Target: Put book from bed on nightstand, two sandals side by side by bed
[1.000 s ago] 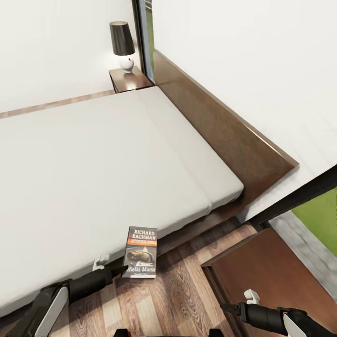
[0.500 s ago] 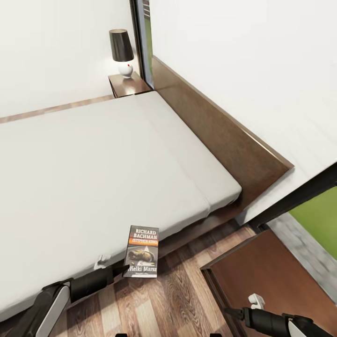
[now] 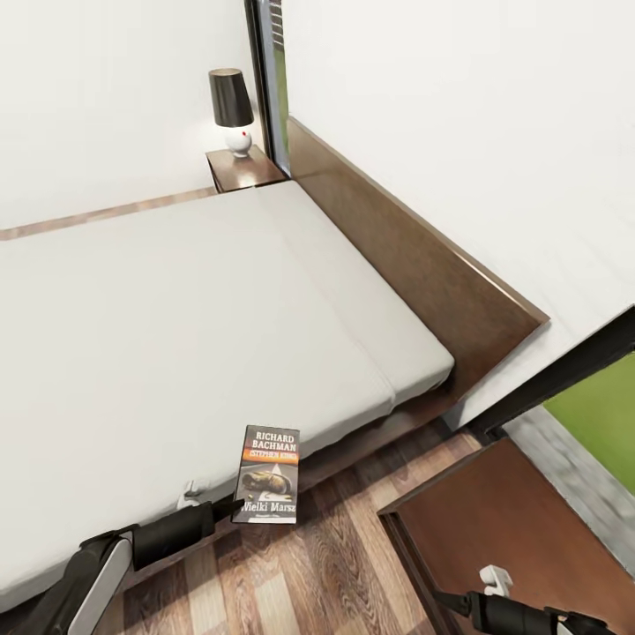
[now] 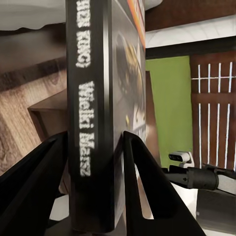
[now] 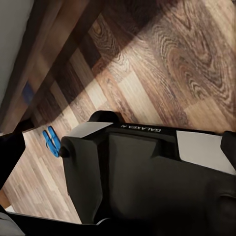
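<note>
Left gripper has its jaws clamped on the book, held upright over the floor beside the bed, so swing it right, level, onto the nightstand; right jaws' state I cannot tell.

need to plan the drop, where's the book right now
In the head view the book is clamped in the left gripper, held over the floor just off the bed edge, with the near nightstand to its right.

Both arms are black with light-grey shells. The left arm sits at 7 o'clock, the right arm at 5; a dark body panel bears small white lettering
</note>
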You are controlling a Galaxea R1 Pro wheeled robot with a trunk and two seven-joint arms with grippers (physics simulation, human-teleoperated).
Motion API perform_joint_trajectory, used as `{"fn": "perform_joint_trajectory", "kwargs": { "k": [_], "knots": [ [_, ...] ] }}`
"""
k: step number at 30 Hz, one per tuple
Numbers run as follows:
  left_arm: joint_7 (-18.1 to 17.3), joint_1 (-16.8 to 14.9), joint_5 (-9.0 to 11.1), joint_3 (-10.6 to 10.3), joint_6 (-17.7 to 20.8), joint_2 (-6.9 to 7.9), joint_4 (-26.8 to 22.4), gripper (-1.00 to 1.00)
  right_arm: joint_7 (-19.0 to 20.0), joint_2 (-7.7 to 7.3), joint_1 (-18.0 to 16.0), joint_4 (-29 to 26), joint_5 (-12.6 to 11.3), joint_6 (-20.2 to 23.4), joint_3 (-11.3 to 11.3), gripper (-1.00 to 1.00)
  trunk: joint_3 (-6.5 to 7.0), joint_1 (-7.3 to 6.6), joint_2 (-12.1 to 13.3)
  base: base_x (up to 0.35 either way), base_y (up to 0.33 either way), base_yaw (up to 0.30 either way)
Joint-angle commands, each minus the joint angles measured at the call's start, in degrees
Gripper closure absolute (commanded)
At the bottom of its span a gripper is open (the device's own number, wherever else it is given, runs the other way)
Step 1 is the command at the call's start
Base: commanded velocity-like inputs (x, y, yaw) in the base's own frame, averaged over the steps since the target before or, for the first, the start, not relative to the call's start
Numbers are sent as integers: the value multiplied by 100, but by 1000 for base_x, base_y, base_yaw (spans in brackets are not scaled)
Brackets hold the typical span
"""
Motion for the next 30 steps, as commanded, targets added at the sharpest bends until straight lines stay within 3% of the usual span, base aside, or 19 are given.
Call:
{"fn": "perform_joint_trajectory", "kwargs": {
  "k": [1, 30],
  "knots": [
    [-3, -2, 21, 3, 36, 0, 0, 100, 12, -4, -2, 2, -61, 54, 30, -100, 6, 0, -2, 0, 0, 0],
    [93, -2, 14, 3, 36, -8, 21, 100, 23, -4, -2, 14, -75, 45, 28, -100, 273, 0, -2, 0, 0, 0]
  ]
}}
